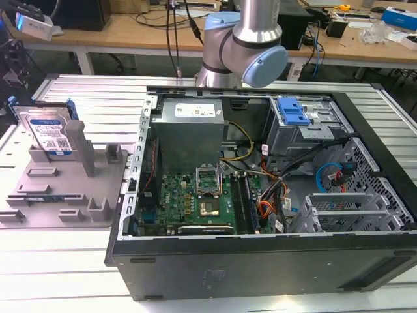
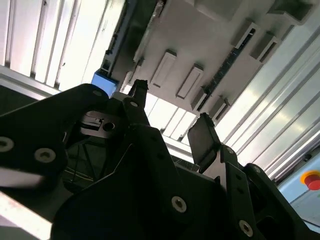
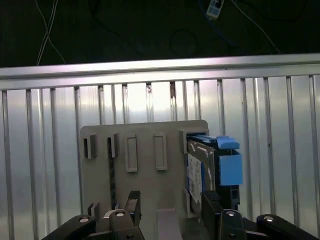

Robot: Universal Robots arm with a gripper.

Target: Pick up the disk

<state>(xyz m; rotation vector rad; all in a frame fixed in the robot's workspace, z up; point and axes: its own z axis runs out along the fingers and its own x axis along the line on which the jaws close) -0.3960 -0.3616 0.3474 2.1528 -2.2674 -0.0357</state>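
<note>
Status: the silver-grey rectangular metal disk (image 1: 47,130), with a white-and-blue label, stands on edge in a slot of the grey plastic slotted fixture (image 1: 71,195). The fixture sits on the ribbed aluminium tabletop (image 1: 85,91), to the exterior view's left of the open black computer case (image 1: 260,267). Nothing touches the disk.

Jaws are apart and empty in both wrist views, over the fixture. In the first wrist view the disk lines up with one jaw, not centred between them.

Judgement:
- **Handling:** stiff, dense for its size, shock-sensitive. No knocks.
- **Surface:** metal and label faces look slick.
- **Best hold:** across the two flat faces, on the exposed part above the slot.
- **Avoid:** the blue plastic side rails (image 3: 229,167). Thin plastic, likely to flex or unclip.
</note>
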